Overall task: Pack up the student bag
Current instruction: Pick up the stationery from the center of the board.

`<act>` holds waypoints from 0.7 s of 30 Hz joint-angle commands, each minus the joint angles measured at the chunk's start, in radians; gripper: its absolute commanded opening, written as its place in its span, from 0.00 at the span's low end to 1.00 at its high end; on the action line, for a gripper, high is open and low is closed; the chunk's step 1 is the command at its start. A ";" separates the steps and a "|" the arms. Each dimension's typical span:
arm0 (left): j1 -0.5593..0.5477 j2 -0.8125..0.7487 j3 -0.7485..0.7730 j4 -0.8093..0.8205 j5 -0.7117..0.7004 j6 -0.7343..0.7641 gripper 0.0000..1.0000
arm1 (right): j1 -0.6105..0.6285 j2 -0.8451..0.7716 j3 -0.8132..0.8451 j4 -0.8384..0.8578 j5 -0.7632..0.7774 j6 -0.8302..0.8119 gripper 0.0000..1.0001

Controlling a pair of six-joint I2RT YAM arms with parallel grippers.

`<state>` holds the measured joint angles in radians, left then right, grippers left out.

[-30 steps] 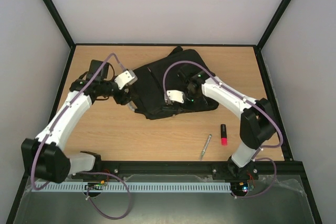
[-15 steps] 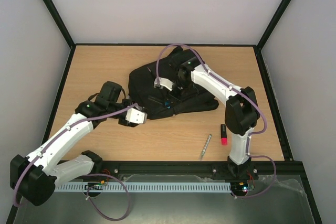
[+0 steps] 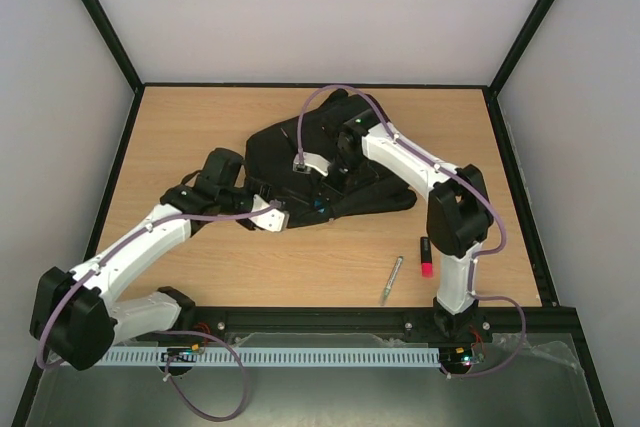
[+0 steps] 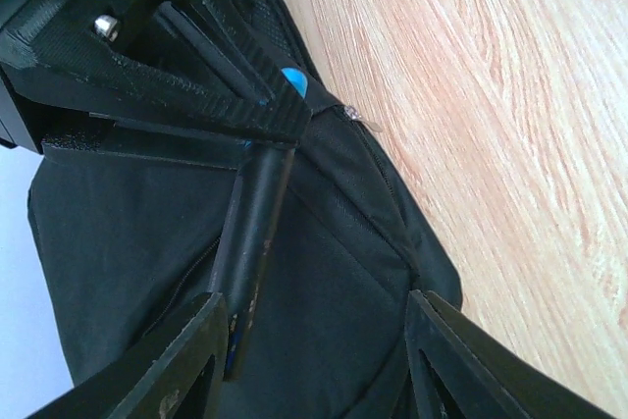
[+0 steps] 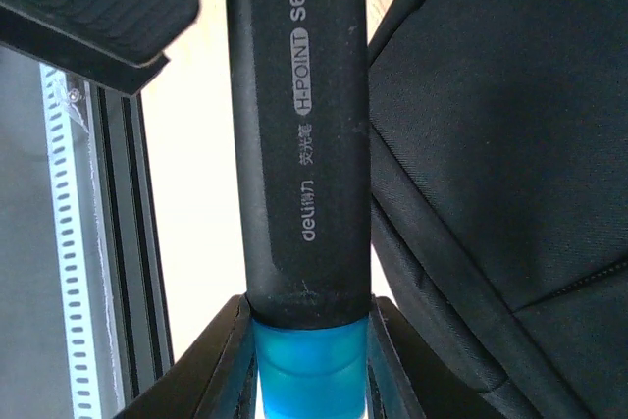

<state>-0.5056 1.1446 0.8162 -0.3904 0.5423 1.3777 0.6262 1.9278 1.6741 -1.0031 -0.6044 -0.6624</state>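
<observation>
The black student bag [image 3: 345, 157] lies flat mid-table. It also fills the left wrist view [image 4: 324, 272] and the right side of the right wrist view [image 5: 500, 144]. My right gripper [image 3: 318, 201] reaches over the bag's near-left edge, shut on a black highlighter [image 5: 299, 144] at its blue cap [image 5: 309, 365]. The highlighter [image 4: 253, 233] points down toward my left gripper [image 4: 314, 365]. My left gripper [image 3: 283, 215] is open at that edge, over the bag fabric. Its left finger [image 4: 182, 360] is beside the highlighter's end.
A black and red marker [image 3: 426, 257] and a silver pen [image 3: 391, 280] lie on the wooden table [image 3: 200, 127] at the front right. The black frame rail [image 3: 330, 319] runs along the near edge.
My left arm swung from behind the bag's left side to its near-left edge. My right gripper moved left across the bag with the highlighter, meeting the left gripper.
</observation>
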 commanded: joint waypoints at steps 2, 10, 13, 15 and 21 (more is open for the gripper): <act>-0.014 0.029 0.002 0.069 -0.008 0.123 0.50 | 0.007 0.031 0.031 -0.094 -0.041 -0.006 0.14; -0.033 0.078 0.004 0.129 -0.042 0.119 0.40 | 0.007 0.054 0.056 -0.124 -0.065 -0.009 0.14; -0.041 0.094 0.015 0.124 -0.036 0.102 0.25 | 0.007 0.058 0.059 -0.129 -0.065 -0.006 0.14; -0.043 0.100 0.014 0.134 -0.036 0.082 0.21 | 0.007 0.058 0.061 -0.128 -0.064 -0.008 0.14; -0.050 0.120 0.000 0.193 -0.063 0.040 0.17 | 0.007 0.063 0.066 -0.132 -0.063 -0.013 0.14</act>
<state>-0.5461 1.2415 0.8181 -0.2531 0.4717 1.4445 0.6277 1.9770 1.7081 -1.0767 -0.6273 -0.6651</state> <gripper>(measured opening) 0.187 0.255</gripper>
